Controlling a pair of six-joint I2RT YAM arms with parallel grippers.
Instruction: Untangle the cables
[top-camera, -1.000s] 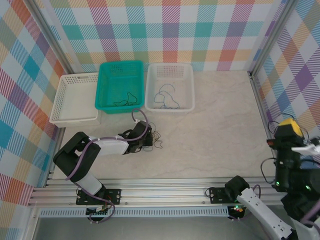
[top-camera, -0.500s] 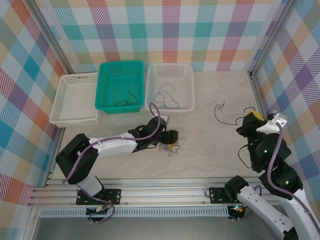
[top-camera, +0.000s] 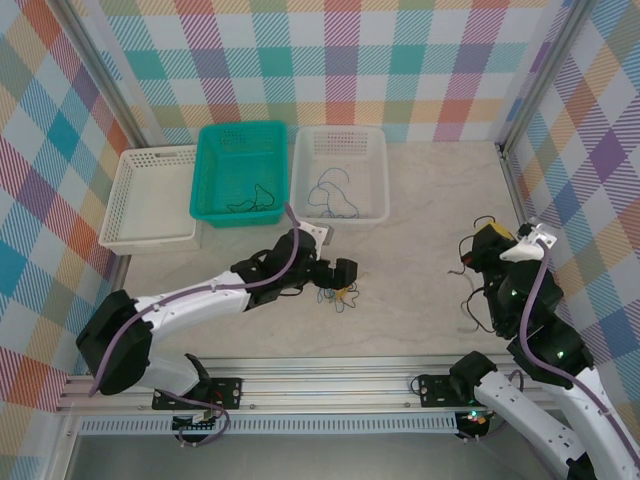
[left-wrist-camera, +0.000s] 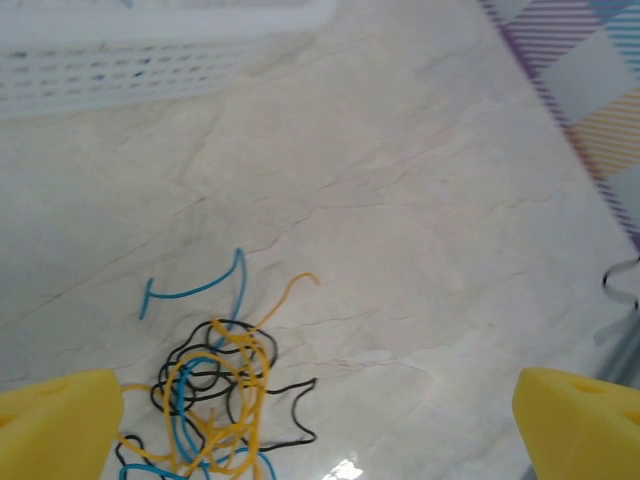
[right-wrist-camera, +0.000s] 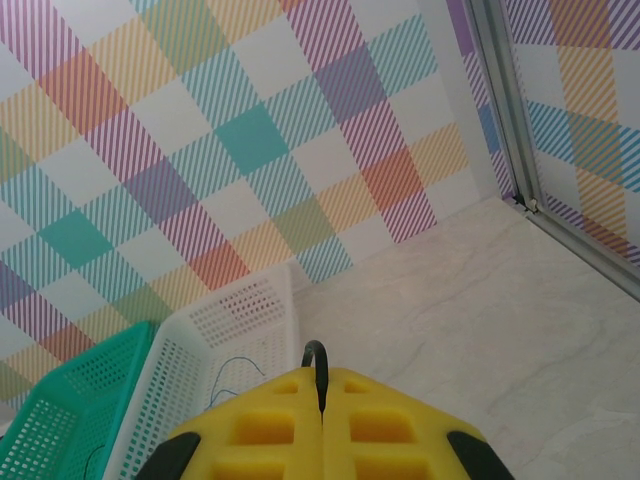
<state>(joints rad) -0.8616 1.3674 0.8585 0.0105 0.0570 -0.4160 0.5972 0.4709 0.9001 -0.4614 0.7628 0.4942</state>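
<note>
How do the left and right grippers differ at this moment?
The left gripper is open wide, while the right gripper is shut. The left gripper holds nothing and hangs over the tangled cables; the right gripper pinches a black cable, well off to the right of that clump. Both have yellow fingers.

Bare table (top-camera: 420, 260) lies open right of the cables (top-camera: 339, 296); the white basket (top-camera: 365, 217) walls the far side.
</note>
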